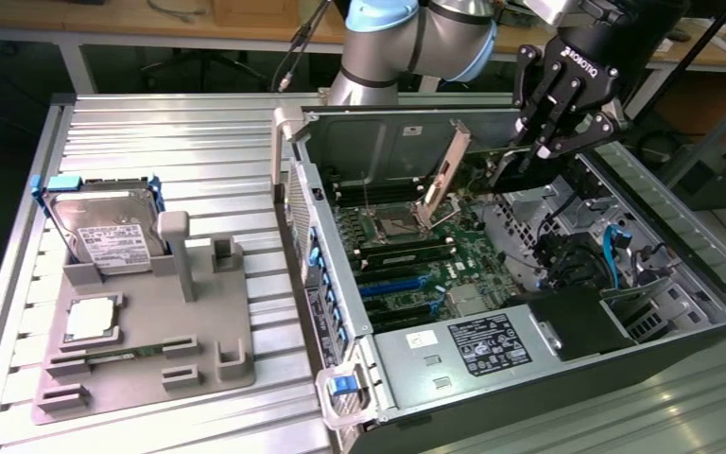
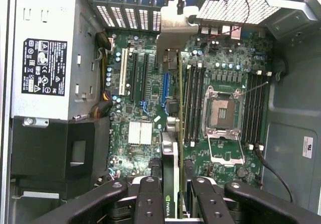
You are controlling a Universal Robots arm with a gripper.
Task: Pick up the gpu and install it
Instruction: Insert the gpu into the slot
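The gpu (image 1: 509,176) hangs edge-down inside the open computer case (image 1: 337,312), and my gripper (image 1: 540,144) is shut on its top edge. Its silver bracket (image 1: 449,175) slants down toward the motherboard (image 1: 433,274). The wrist view looks straight down the card: the gpu (image 2: 169,153) runs as a thin strip away from my gripper (image 2: 173,204), with a black finger (image 2: 149,199) on each side. Its bracket (image 2: 175,28) is still short of the rear slot openings. The card hovers between the blue expansion slot (image 2: 165,86) and the memory slots (image 2: 193,103), apart from the board.
The CPU socket (image 2: 223,111) lies open beside the memory slots. A power supply (image 1: 476,345) fills the case's near end. On the exterior view's left, a grey fixture (image 1: 212,312) holds a hard drive (image 1: 111,236) and a square CPU chip (image 1: 92,317) on the ribbed metal table (image 1: 174,142).
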